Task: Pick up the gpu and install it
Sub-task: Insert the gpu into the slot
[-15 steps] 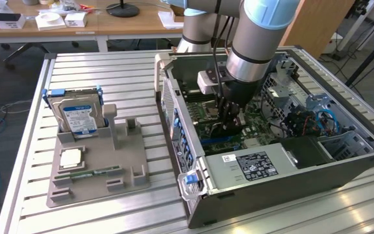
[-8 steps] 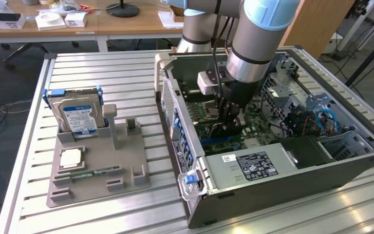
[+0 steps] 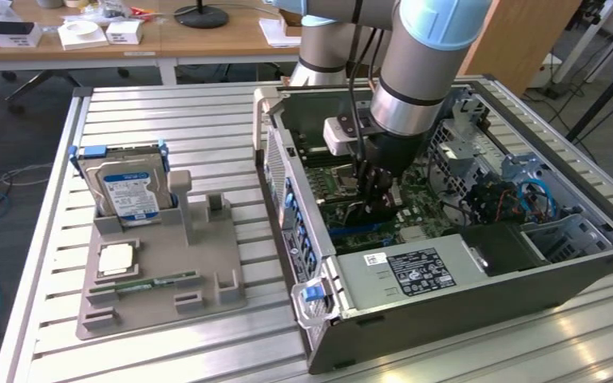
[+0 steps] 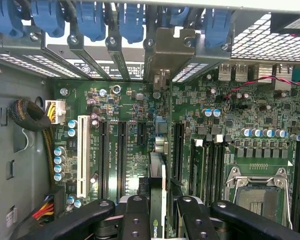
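Slatted metal table point(image 3: 168, 112), desks behind. Open PC case point(image 3: 477, 311) on it. Arm reaches down into case; gripper point(image 4: 157, 212) pinches gpu point(image 4: 157, 185) edge-on over motherboard point(image 4: 130, 145) slots, bracket near rear.

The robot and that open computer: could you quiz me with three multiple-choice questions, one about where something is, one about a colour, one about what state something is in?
1. Where is the hard drive?
A. Inside the computer case
B. Standing in the grey holder on the table
C. In the gripper

2. What colour are the clips along the case's card slots?
A. Blue
B. Red
C. Yellow

3. What is the gripper doing?
A. Hanging open above the table
B. Holding the gpu over the motherboard
C. Holding the hard drive

Answers: 1 B, the drive stands upright in the holder beside the case. 2 A, the wrist view shows a row of blue clips. 3 B, the fingers flank the green card, edge-on, inside the case.
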Robot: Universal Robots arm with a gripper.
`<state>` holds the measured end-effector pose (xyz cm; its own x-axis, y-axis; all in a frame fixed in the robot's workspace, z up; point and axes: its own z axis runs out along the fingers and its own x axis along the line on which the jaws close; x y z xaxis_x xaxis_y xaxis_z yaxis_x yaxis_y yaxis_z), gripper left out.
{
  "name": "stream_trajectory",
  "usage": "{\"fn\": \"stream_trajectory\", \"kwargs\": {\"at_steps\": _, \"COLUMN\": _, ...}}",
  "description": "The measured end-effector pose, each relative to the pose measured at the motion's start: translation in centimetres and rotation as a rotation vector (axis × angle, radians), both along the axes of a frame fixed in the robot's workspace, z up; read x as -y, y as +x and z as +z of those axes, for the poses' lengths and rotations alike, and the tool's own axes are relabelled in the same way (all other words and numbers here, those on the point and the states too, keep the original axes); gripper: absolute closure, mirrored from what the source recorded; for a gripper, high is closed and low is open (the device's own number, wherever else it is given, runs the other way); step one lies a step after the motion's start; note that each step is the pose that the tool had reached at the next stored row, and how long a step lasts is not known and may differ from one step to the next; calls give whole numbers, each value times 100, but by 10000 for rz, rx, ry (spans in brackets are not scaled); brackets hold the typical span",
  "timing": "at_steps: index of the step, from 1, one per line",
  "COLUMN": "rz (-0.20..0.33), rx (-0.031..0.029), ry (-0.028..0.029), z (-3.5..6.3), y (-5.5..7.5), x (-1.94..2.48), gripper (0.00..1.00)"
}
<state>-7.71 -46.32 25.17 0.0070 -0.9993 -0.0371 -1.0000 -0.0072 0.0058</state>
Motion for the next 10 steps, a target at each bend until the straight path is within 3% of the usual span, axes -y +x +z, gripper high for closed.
{"fn": "stream_trajectory", "kwargs": {"at_steps": 10, "rz": 0, "rx": 0, "ry": 1, "z": 0, "y": 0, "x": 0, "gripper": 74}}
